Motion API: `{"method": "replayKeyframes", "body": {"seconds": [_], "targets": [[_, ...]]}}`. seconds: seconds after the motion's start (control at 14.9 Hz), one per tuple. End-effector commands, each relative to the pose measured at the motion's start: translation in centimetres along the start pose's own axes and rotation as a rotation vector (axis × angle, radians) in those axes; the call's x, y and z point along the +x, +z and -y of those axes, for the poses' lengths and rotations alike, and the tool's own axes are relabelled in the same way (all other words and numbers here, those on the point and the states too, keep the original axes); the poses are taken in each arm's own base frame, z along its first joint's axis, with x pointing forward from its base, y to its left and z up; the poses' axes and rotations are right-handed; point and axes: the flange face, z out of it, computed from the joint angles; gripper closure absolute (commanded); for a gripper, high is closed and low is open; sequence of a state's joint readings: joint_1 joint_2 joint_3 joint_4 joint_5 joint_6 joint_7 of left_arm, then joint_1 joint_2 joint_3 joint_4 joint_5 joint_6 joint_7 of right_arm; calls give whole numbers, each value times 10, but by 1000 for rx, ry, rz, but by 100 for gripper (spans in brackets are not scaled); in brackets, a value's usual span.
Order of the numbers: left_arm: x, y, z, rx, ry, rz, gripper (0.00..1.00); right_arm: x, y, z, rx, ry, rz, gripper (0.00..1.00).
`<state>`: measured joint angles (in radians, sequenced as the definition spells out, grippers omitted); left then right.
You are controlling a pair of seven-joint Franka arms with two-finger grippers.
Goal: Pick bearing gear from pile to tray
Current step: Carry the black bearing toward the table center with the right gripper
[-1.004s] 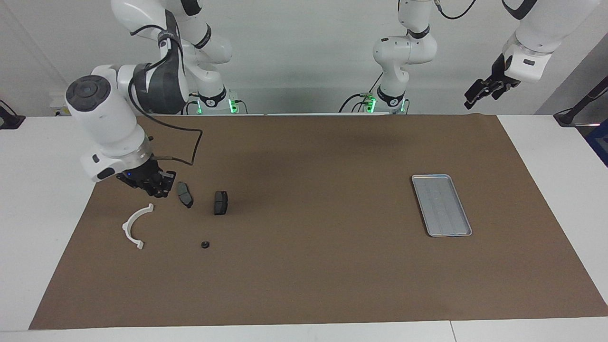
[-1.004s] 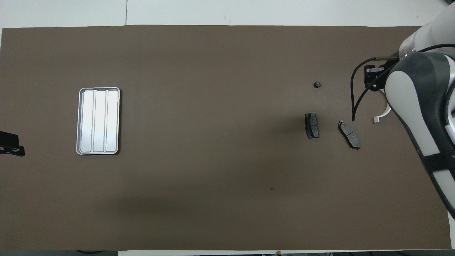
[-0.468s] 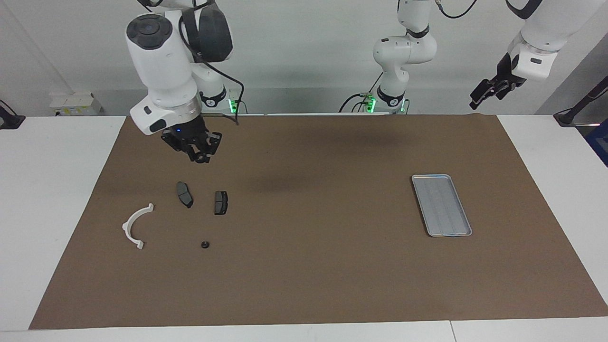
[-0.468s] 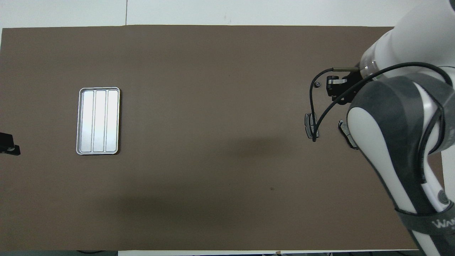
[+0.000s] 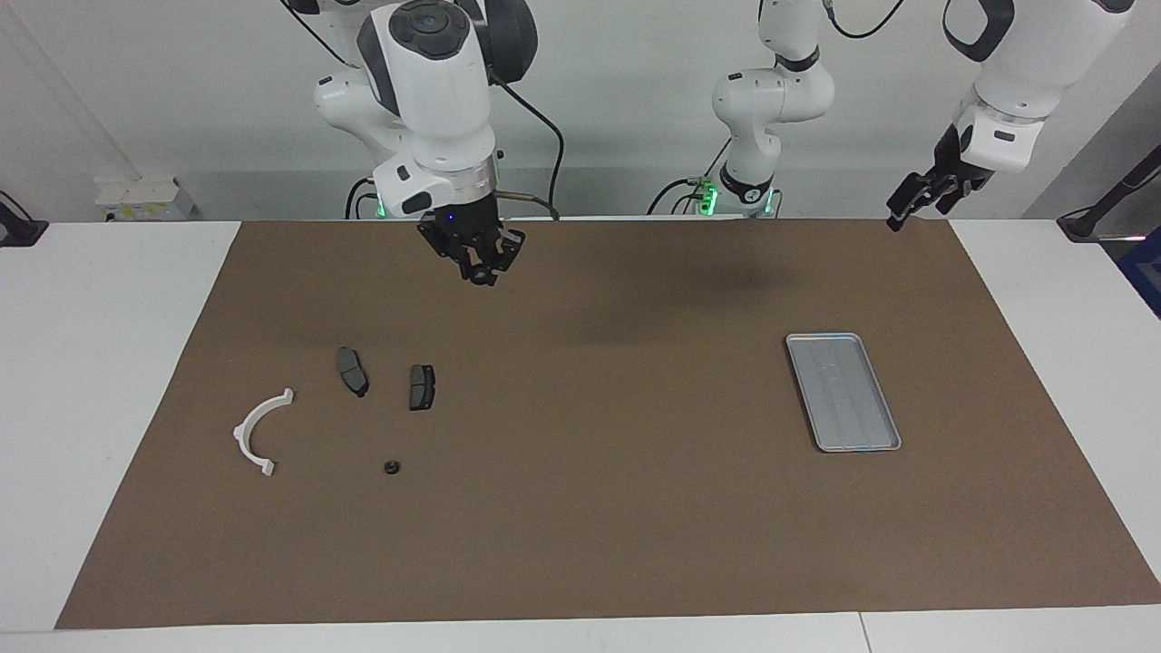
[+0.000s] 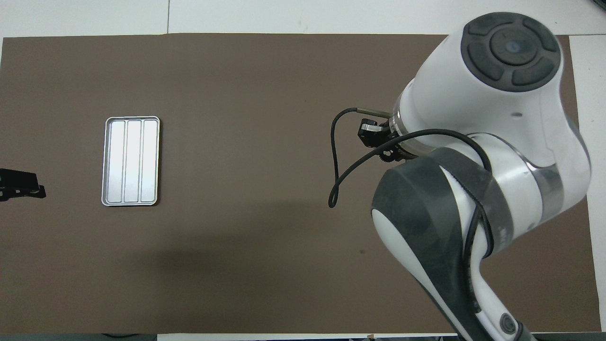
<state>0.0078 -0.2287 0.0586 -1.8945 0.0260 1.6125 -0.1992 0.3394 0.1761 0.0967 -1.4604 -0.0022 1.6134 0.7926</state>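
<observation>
**A:** So, from the facing view, what is giving you trouble?

**B:** The right gripper (image 5: 481, 270) is hanging over the bare brown mat (image 5: 590, 508), well in from the robots' edge of it. I cannot tell whether it is gripping anything; its tip is showing only as a dark cluster. The left gripper (image 5: 907, 204) is waiting in the air over the middle of the mat's short side at the left arm's end, with its fingers standing apart and nothing between them.

**A:** And the pile (image 5: 354, 413)?

**B:** It is lying toward the right arm's end: a white arc (image 5: 254, 431), two brake pads (image 5: 352, 370) side by side, and a small black round piece (image 5: 391, 468) sitting farther from the robots than the pads. The tray (image 5: 843, 390) is lying well apart, toward the left arm's end, with nothing showing in it.

**A:** Is the overhead view helping?

**B:** Hardly. The right arm (image 6: 478, 142) is covering the whole pile. The right gripper (image 6: 374, 135) is peeking out from under the wrist, half hidden, with a black cable (image 6: 334, 161) looping beside it. The left gripper (image 6: 21, 185) is being cut off by the picture's edge. The tray (image 6: 131, 161) is showing whole, its ribs plain.
</observation>
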Motion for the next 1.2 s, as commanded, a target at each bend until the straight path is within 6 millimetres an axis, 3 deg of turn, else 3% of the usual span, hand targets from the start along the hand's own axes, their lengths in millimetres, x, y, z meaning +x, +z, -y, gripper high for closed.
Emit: {"method": "replayKeyframes", "body": {"seconds": [0.0,0.47,1.14], "targets": [[-10,6,-1,-13,118,2,0,-24,18,24,26,67,4,100],[-15,9,-11,-9,198,14,0,-51,95,80,-5,114,15,100],[-16,7,-19,-14,213,5,0,-67,174,104,22,92,-22,100]]}}
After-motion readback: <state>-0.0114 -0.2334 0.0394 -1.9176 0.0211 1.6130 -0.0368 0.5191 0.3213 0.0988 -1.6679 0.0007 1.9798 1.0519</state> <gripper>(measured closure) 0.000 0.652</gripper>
